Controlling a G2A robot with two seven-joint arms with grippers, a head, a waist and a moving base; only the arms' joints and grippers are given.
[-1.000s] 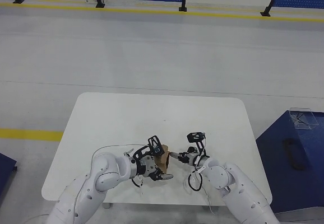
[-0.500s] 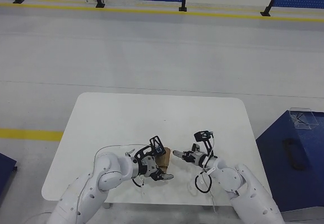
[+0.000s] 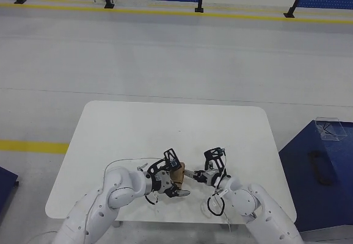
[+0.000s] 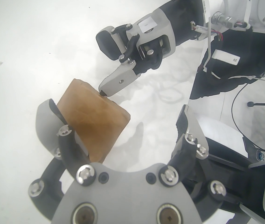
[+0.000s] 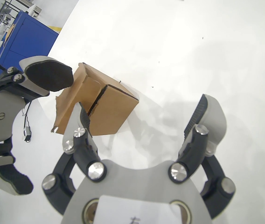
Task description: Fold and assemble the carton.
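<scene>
A small brown carton (image 3: 176, 172) stands on the white table (image 3: 134, 128) near its front edge, with a torn flap (image 5: 76, 94) standing loose on one end. My left gripper (image 4: 115, 106) is open around the carton (image 4: 95, 120): one finger lies against its side and the other stands well clear. My right gripper (image 5: 144, 103) is open too. One of its fingertips (image 4: 104, 89) touches the carton's upper edge beside the flap, and the other is off over bare table. In the top view the right gripper (image 3: 192, 175) is just right of the carton.
Blue cabinets (image 3: 332, 177) stand off the table's right side. Loose cables (image 4: 251, 103) hang from the right arm close to the table. The table's far half is bare white surface.
My right gripper drew back slightly from the carton, then came in again, and its fingertip now touches the carton's edge. The left gripper and carton stayed about where they were.
</scene>
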